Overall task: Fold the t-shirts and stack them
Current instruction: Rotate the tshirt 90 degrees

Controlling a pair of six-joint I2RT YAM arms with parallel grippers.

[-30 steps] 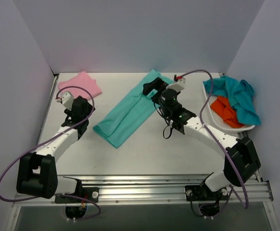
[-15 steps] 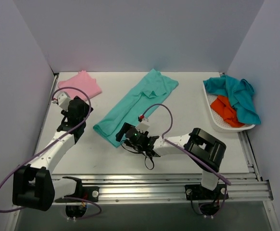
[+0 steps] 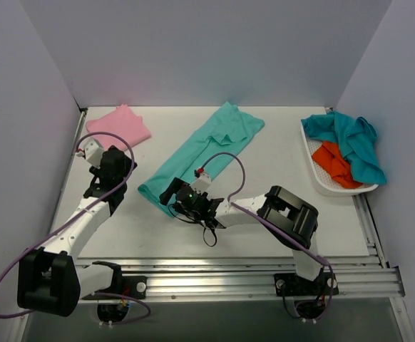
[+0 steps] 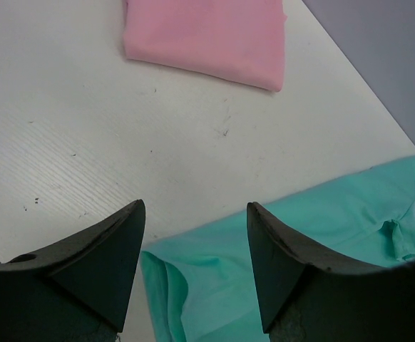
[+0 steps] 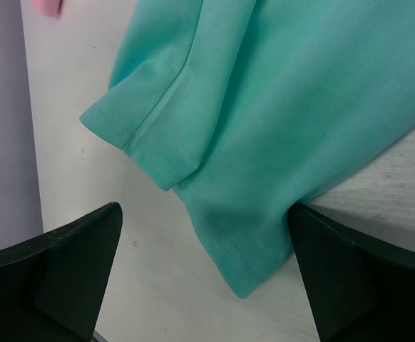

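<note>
The light sea-green t-shirt (image 3: 207, 153) lies as a long folded strip running diagonally across the table's middle. My right gripper (image 3: 170, 194) is low at its near-left end, jaws open. In the right wrist view the shirt's hemmed corner (image 5: 264, 235) lies between the open gripper's (image 5: 204, 208) fingers, not gripped. The pink t-shirt (image 3: 122, 125) lies folded at the far left and shows in the left wrist view (image 4: 207, 35). My left gripper (image 3: 118, 158) hovers between the two shirts, open and empty (image 4: 195, 204), with the green shirt's edge (image 4: 279, 242) just below it.
A white basket (image 3: 314, 174) stands at the right edge with a darker teal shirt (image 3: 350, 135) and an orange shirt (image 3: 334, 162) crumpled in it. Purple-grey walls close in the table on three sides. The right arm lies stretched low across the table's front.
My right gripper swung from the green shirt's far end down to its near-left end, then edged further left. My left gripper shifted only slightly. The shirt has not moved.
</note>
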